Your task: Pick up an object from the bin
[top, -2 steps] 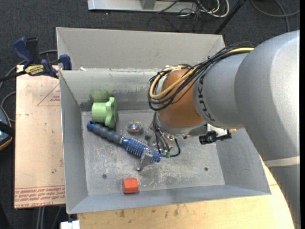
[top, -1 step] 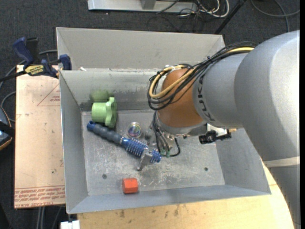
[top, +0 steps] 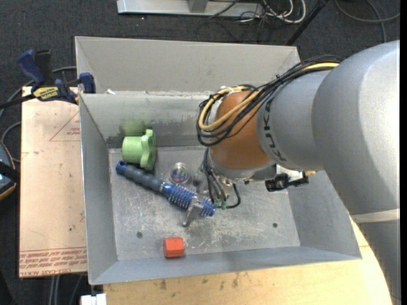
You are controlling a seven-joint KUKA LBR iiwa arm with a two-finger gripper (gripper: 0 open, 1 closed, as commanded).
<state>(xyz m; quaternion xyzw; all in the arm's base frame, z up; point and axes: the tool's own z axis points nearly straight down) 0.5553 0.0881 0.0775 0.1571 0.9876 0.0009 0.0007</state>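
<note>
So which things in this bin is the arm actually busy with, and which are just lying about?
In the job: gripper, down over the bristle end; blue brush, lying slantwise in the middle.
Lying about: green plastic piece, back left; small clear round thing beside the brush; orange-red block, front.

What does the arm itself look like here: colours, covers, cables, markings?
Fat, rounded silver-grey arm links, dark KUKA lettering on one. An orange domed wrist cover, looped by yellow and black cables. Below it a small dark metal end effector.
</note>
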